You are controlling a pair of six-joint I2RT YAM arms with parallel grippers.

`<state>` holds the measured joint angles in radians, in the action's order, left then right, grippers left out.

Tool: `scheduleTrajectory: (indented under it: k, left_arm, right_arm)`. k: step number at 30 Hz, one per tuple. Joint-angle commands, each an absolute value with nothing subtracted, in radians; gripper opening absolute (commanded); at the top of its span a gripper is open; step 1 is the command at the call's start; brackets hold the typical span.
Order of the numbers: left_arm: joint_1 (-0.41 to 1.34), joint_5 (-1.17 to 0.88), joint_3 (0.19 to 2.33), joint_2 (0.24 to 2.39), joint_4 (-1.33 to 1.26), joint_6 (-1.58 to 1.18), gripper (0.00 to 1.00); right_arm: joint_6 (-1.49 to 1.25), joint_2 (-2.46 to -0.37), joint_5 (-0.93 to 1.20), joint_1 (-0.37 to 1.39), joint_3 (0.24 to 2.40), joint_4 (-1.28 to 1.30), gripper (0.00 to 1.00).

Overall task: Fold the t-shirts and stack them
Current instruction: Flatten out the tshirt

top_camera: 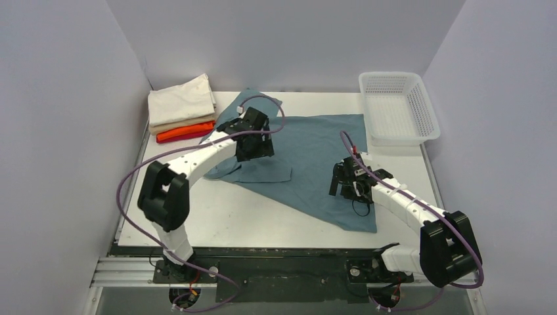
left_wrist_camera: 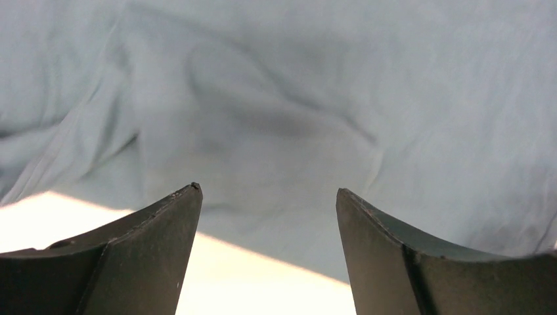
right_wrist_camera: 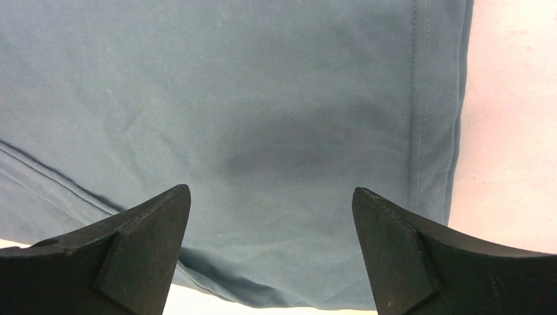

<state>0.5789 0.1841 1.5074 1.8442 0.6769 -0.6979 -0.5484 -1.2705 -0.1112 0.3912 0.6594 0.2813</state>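
While both arms reached out over the white table [top_camera: 223, 220], the teal-blue t-shirt [top_camera: 315, 147] lay spread open across its middle, skewed to the table's edges, with one corner running toward the near right. The left gripper [left_wrist_camera: 268, 189] hung over the shirt's left part. Its jaws stood wide apart with nothing between them. In the left wrist view, rumpled, creased cloth filled the space beyond the dark fingers [left_wrist_camera: 131, 262], and a strip of bare table showed at the lower left. The right gripper [right_wrist_camera: 271, 189] was poised over the shirt's near right part, its jaws also spread wide and holding nothing. The right wrist view showed smooth cloth there, with a double-stitched hem running down the right side and table beyond it. Whether the right gripper's fingertips touched the cloth could not be told.

At the far left corner sat a stack of folded shirts. The cream t-shirt [top_camera: 180, 98] lay on top, the tan t-shirt [top_camera: 176, 124] under it, then the orange t-shirt [top_camera: 192, 131], and a thin edge of the red t-shirt [top_camera: 172, 139] showed at the bottom. The stack stood just beside the teal-blue shirt's far left sleeve. A white plastic mesh basket [top_camera: 420, 108] stood at the far right corner, just beside the shirt's far right corner.
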Motion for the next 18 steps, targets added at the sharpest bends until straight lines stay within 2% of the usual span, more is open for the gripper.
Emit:
scheduleTrajectory:
  k: [1,7,18]
  left_arm:
    - [0.515,0.19,1.272,1.637,0.616,-0.691,0.85]
    - [0.383,-0.076,1.052,1.577,0.357,-0.689,0.83]
    - [0.334,-0.162,1.111,1.749,0.287,-0.654,0.64]
  right_arm:
    - [-0.544,-1.284,-0.12,0.385,0.682,0.288,0.88]
    - [-0.549,-1.296,-0.139,0.385,0.675,0.281,0.88]
    - [-0.555,-1.315,-0.162,0.383,0.672,0.282,0.88]
